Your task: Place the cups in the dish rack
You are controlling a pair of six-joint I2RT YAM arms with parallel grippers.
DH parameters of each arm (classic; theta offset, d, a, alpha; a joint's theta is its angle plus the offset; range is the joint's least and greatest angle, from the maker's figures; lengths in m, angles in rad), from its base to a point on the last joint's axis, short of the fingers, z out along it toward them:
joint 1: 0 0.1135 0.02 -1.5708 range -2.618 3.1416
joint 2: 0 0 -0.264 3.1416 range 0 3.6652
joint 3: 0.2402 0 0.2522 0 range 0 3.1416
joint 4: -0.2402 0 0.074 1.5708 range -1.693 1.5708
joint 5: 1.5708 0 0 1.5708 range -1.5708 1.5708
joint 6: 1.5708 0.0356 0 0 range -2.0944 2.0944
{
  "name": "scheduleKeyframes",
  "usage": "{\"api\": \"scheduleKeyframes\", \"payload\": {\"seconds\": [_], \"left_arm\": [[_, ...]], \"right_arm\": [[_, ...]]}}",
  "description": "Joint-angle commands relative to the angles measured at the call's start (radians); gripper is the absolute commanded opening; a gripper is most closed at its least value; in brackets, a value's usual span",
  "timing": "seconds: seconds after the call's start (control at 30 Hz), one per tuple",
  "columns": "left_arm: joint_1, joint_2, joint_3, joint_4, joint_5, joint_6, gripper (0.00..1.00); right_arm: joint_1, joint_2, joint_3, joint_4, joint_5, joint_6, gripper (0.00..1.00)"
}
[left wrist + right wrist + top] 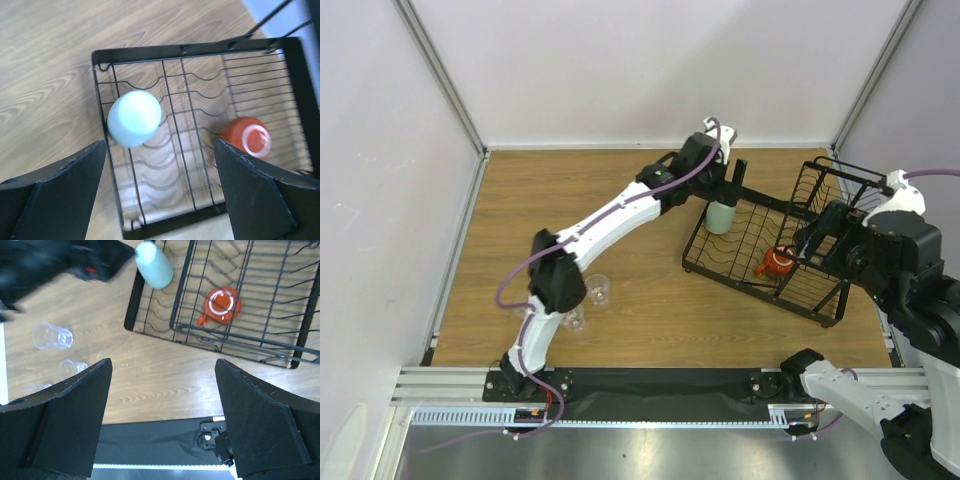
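The clear tumblers (598, 290) are standing unloaded on the table (650, 300), while farther off the orange-red mug (777, 263) and mint-green cup (720, 216) are sitting in the dish rack (200, 48), with the left tool (160, 145) and right tool (162, 362) both gaping wide, gripping nothing.

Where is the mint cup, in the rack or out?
In. The mint cup stands on the tray wires inside the dish rack rim, left gripper open above it.
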Motion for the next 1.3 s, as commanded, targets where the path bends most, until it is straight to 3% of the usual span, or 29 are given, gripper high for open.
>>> {"api": "scheduleKeyframes", "payload": {"seconds": [0.0, 0.23, 0.47, 0.67, 0.87, 1.27], "left_arm": [[0.006, -0.189, -0.093, 0.016, -0.023, -0.01, 0.94], [0.089, -0.39, -0.24, -0.14, -0.123, -0.022, 0.89], [0.241, -0.55, -0.53, -0.264, -0.211, -0.024, 0.85], [0.338, -0.57, -0.664, -0.295, -0.237, 0.019, 0.85], [0.362, -0.562, -0.704, -0.309, -0.303, 0.048, 0.84], [0.376, -0.528, -0.763, -0.309, -0.304, 0.05, 0.81]], "right_arm": [[0.005, 0.007, -0.044, -0.027, -0.049, -0.007, 0.89], [-0.001, 0.047, -0.125, 0.103, -0.172, -0.026, 0.89], [-0.014, 0.091, -0.191, 0.224, -0.293, -0.021, 0.89], [-0.039, 0.126, -0.21, 0.263, -0.345, -0.021, 0.89], [-0.062, 0.133, -0.219, 0.255, -0.367, -0.029, 0.9], [-0.113, 0.148, -0.21, 0.246, -0.388, -0.07, 0.9]]}}
